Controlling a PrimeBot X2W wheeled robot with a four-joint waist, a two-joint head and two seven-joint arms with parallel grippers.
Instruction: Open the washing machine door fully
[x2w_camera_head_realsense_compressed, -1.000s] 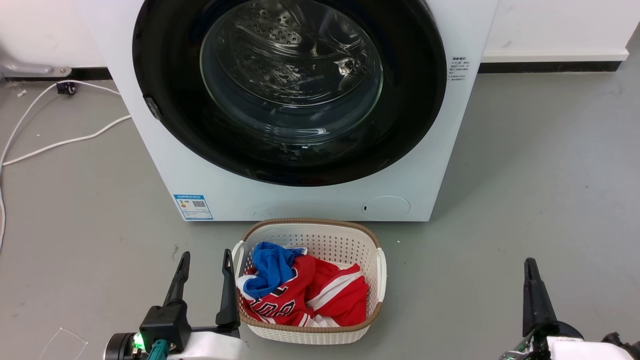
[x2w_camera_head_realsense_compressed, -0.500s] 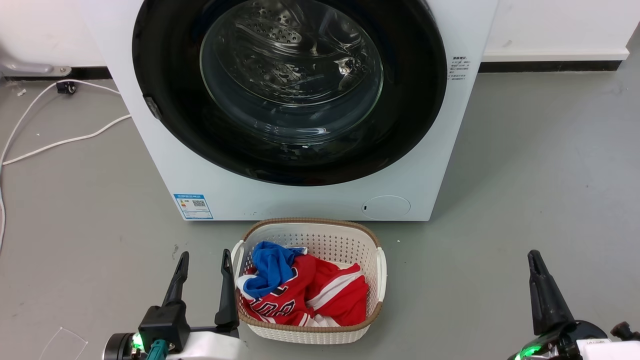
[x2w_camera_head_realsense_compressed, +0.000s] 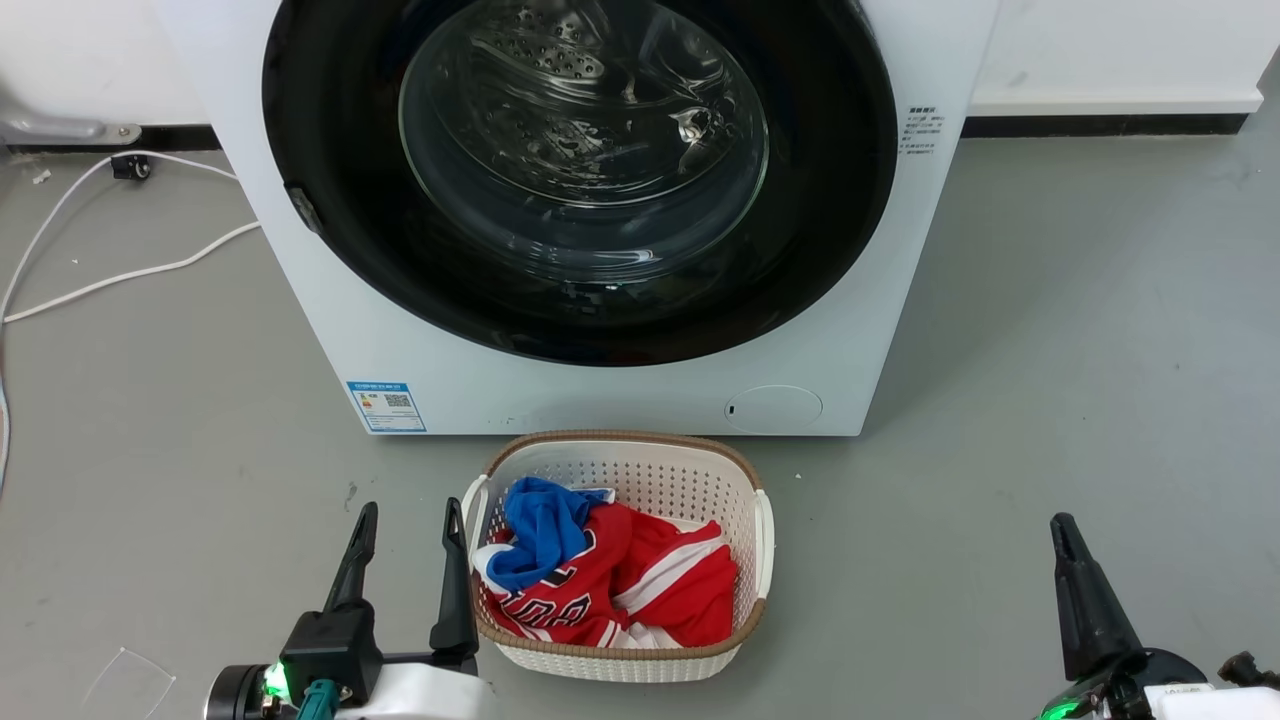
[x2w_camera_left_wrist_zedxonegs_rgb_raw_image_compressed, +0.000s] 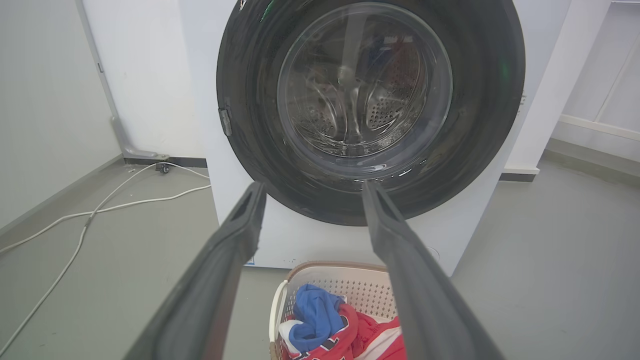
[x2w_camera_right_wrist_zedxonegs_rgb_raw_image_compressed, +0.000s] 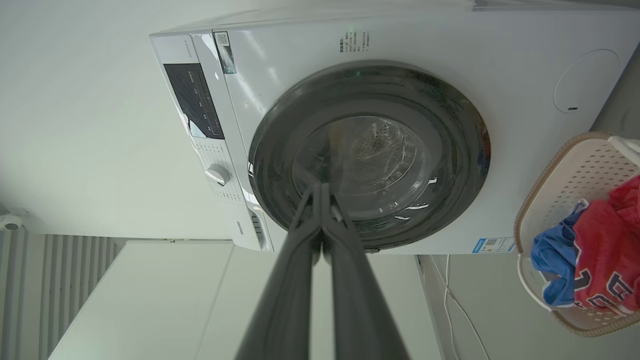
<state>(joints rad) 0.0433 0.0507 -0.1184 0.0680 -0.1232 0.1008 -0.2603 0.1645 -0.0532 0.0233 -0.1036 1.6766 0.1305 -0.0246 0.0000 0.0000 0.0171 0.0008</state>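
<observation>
— Grey floor (x2w_camera_head_realsense_compressed: 1050, 350), laundry basket (x2w_camera_head_realsense_compressed: 620, 452) at lower centre. Where was the washing machine door (x2w_camera_head_realsense_compressed: 580, 180)?

— Upper centre, shut flush against the washing machine (x2w_camera_head_realsense_compressed: 600, 400) (nothing begun). Left gripper (x2w_camera_head_realsense_compressed: 412, 506), lower left, had jaws wide; right gripper (x2w_camera_head_realsense_compressed: 1058, 522), jaws pressed together. Next, I'd guess, reaching the left-rim catch (x2w_camera_head_realsense_compressed: 303, 212).

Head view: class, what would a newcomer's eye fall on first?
The closed, glossy black washing machine door dominates the top centre, the steel drum visible through its glass. Below it, a white laundry basket on the grey floor holds a bright red jersey and a blue garment.
</observation>
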